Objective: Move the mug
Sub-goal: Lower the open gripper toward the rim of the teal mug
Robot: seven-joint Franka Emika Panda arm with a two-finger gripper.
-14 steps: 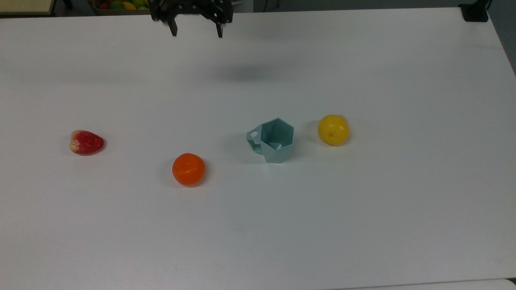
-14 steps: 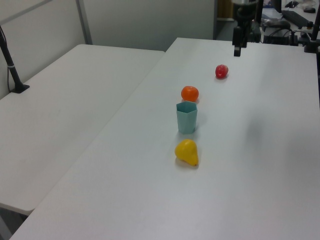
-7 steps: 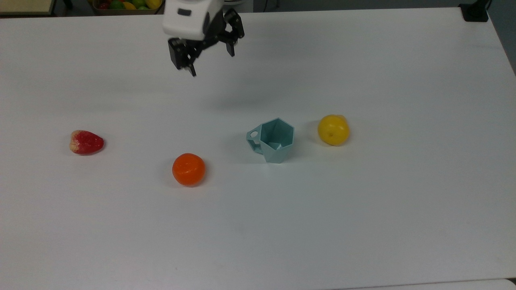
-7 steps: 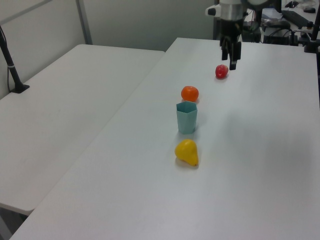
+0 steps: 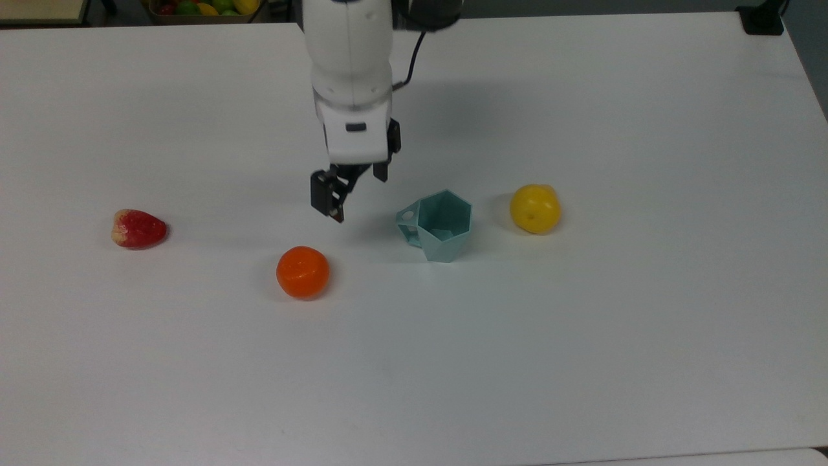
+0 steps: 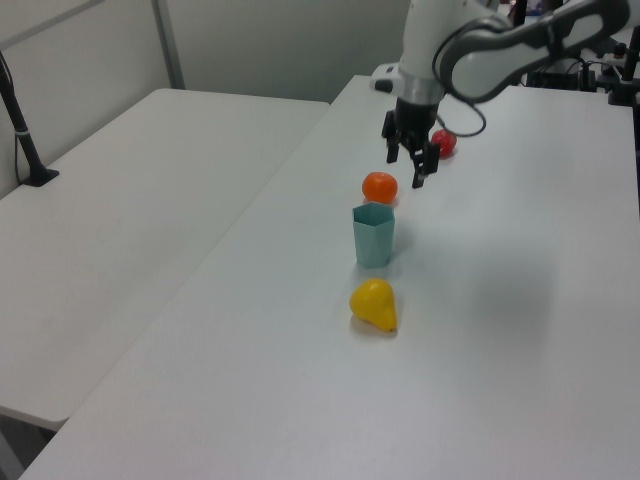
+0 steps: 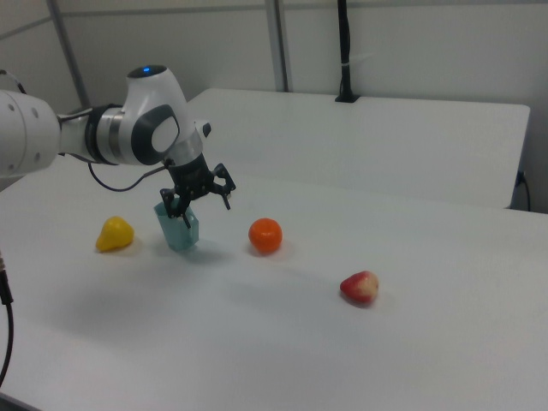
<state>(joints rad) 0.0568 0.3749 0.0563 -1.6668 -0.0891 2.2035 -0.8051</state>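
The pincer [image 5: 357, 194] hangs above the desk [image 5: 582, 336] with its fingers spread apart and nothing between them, just to the top view's left of the mug [image 5: 438, 224]. The mug stands upright on the desk, its handle turned toward the pincer. In the top view an orange fruit [image 5: 303, 272] lies near the mug's left, a yellow fruit [image 5: 534, 208] just beside its right, and a red strawberry [image 5: 138, 228] far to the left

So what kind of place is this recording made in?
Probably a robotics lab or office: plain white tables pushed together, a white robot arm, and toy props, an orange plastic fruit beside a pale teal faceted mug.
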